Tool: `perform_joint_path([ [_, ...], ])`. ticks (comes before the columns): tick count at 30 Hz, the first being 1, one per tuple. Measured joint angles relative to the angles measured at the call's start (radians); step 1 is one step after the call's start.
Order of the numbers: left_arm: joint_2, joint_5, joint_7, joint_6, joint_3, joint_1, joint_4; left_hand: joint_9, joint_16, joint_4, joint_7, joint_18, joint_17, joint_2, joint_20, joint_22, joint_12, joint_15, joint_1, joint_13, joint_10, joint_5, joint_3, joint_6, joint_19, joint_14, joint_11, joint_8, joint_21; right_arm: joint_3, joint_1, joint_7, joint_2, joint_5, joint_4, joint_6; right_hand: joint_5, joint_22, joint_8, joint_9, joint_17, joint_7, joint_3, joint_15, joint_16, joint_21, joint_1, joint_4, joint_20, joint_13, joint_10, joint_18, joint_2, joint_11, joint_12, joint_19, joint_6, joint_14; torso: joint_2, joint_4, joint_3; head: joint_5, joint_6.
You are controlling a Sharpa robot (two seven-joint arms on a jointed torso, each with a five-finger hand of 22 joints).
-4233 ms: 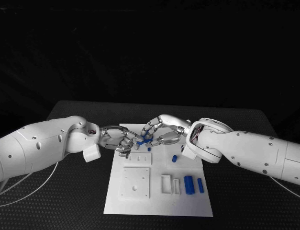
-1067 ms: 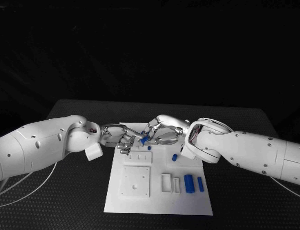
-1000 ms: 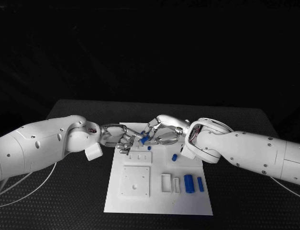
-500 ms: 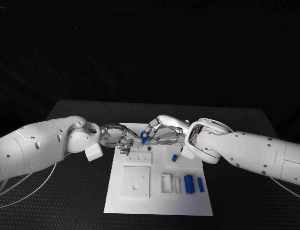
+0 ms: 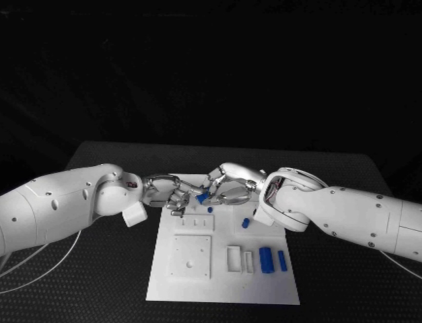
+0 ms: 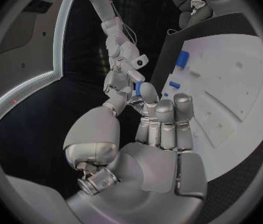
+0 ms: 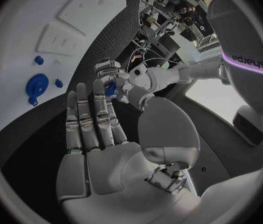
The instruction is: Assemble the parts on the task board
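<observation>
1. A small blue part (image 5: 202, 198) sits between both hands above the task board's (image 5: 221, 282) far edge; the right hand (image 5: 232, 188) seems to pinch it, fingers (image 7: 84, 119) otherwise spread.
2. The left hand (image 5: 164, 195) meets it; whether it grips, I cannot tell.
3. The part looks light, rigid and slippery: pinch its sides.
4. Other blue parts (image 5: 266, 258) lie near the board's right edge.

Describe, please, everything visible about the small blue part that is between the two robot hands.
The small blue part looks like smooth plastic; its exact shape is too small to tell. It sits above the far end of the white task board, between the fingertips of the left robot hand and the right robot hand. Which hand truly grips it is unclear.
</observation>
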Motion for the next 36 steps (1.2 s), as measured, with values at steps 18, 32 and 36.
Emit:
perform_joint_path([
  [18, -0.001, 0.007, 0.000, -0.009, 0.000, 0.000, 0.002, -0.002, 0.000, -0.068, -0.008, 0.015, 0.001, 0.042, -0.003, 0.000, 0.000, -0.001, 0.099, 0.000, 0.000, 0.000, 0.020, 0.019, -0.004, -0.004, 0.000, 0.011, 0.000, 0.000, -0.001, -0.007, -0.001, -0.001, 0.000, -0.009, 0.008, 0.000, 0.000, 0.000, 0.002, 0.000, 0.005, 0.000, 0.000, -0.004, -0.006, 0.000, 0.000, 0.002, 0.004, 0.000, -0.006, -0.004, 0.000, 0.000, 0.000, 0.000, 0.000, 0.0003, -0.0001, -0.001, 0.003],
  [32, -0.001, 0.007, 0.000, -0.009, 0.000, 0.000, 0.001, -0.006, 0.000, -0.051, -0.011, 0.015, 0.000, 0.002, -0.003, 0.000, 0.000, -0.001, 0.076, -0.002, 0.000, 0.000, -0.007, 0.021, -0.004, -0.007, 0.000, 0.011, 0.000, 0.000, -0.001, -0.009, -0.001, -0.001, 0.000, -0.011, 0.008, 0.000, -0.003, 0.000, 0.003, 0.003, 0.008, 0.000, 0.000, -0.004, -0.005, -0.003, 0.000, 0.003, 0.004, 0.000, -0.005, -0.004, 0.000, 0.000, 0.004, 0.000, 0.000, 0.0003, -0.0001, -0.002, 0.003],
  [36, -0.001, 0.006, 0.000, -0.010, 0.000, 0.000, 0.001, -0.007, 0.000, -0.046, -0.011, 0.015, 0.000, 0.000, -0.003, 0.000, 0.000, -0.001, 0.074, -0.003, 0.000, 0.000, -0.007, 0.021, -0.004, -0.007, 0.000, 0.011, 0.000, 0.000, -0.001, -0.010, -0.001, 0.002, 0.000, -0.012, 0.008, 0.000, 0.000, 0.000, 0.003, 0.003, 0.008, 0.000, 0.000, -0.004, -0.005, -0.003, 0.000, 0.003, 0.004, 0.000, -0.005, -0.004, 0.000, 0.000, 0.004, 0.000, 0.000, -0.0002, 0.0000, -0.002, 0.002],
])
